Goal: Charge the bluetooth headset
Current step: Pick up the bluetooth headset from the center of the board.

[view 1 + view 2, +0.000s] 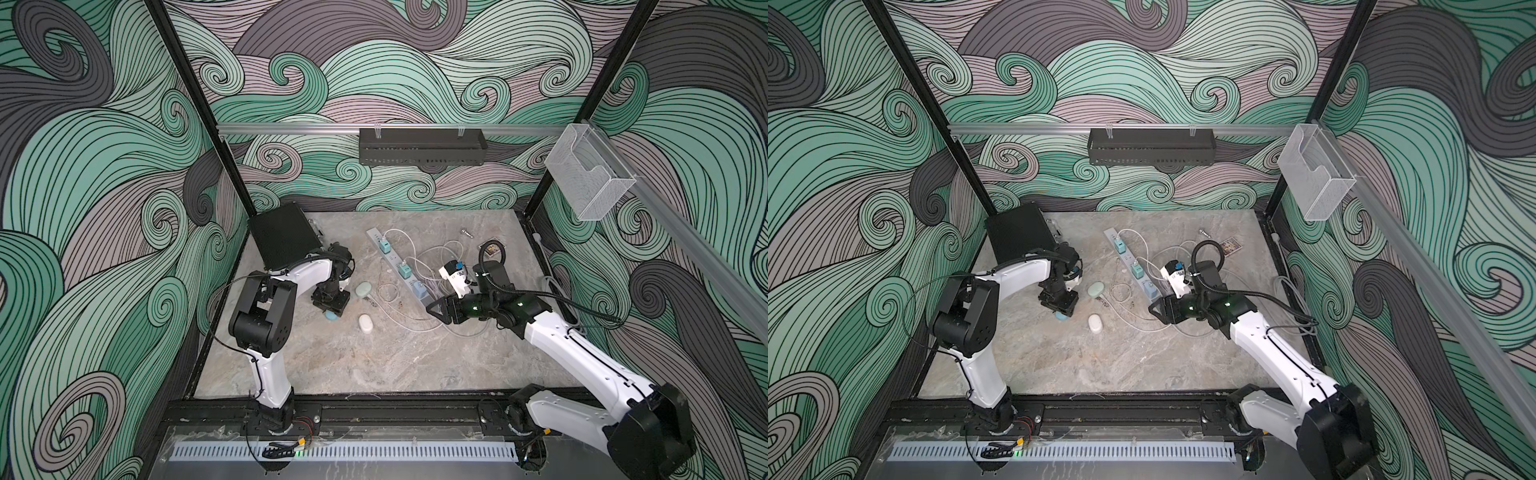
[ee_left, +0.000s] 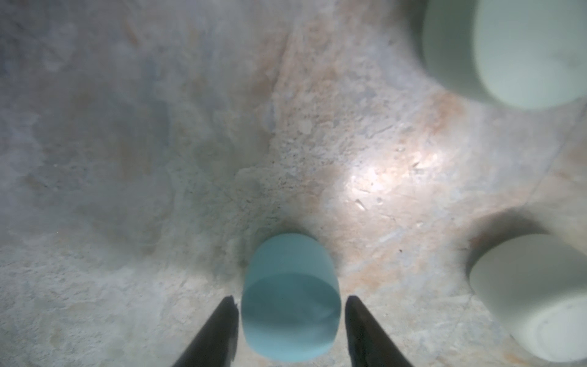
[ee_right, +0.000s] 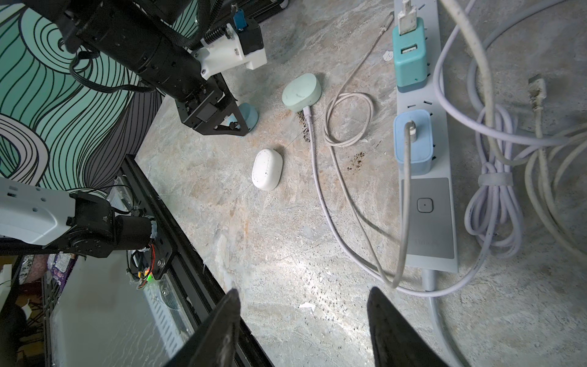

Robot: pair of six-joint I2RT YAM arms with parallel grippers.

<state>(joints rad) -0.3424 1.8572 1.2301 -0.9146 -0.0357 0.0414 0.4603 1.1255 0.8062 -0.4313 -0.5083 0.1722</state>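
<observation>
Three small headset cases are on the marble table. The blue case (image 2: 289, 298) stands on its edge, and in both top views it shows just under the left arm's wrist (image 1: 331, 316) (image 1: 1061, 317). My left gripper (image 2: 290, 300) points straight down over it, open. The fingers flank the case closely, with a thin gap still visible on one side. The green case (image 3: 301, 92) lies flat with a white cable (image 3: 313, 149) plugged into it. The white case (image 3: 266, 169) lies by itself. My right gripper (image 3: 305, 294) hovers open and empty near the power strip (image 3: 428, 222).
Teal and blue chargers (image 3: 409, 57) sit in the strip, and a tangle of white cords (image 3: 495, 203) lies beside it. A loose coiled cable (image 3: 347, 119) lies between the green case and the strip. A black box (image 1: 284, 239) stands at the back left, and a small card (image 1: 492, 249) at the back right.
</observation>
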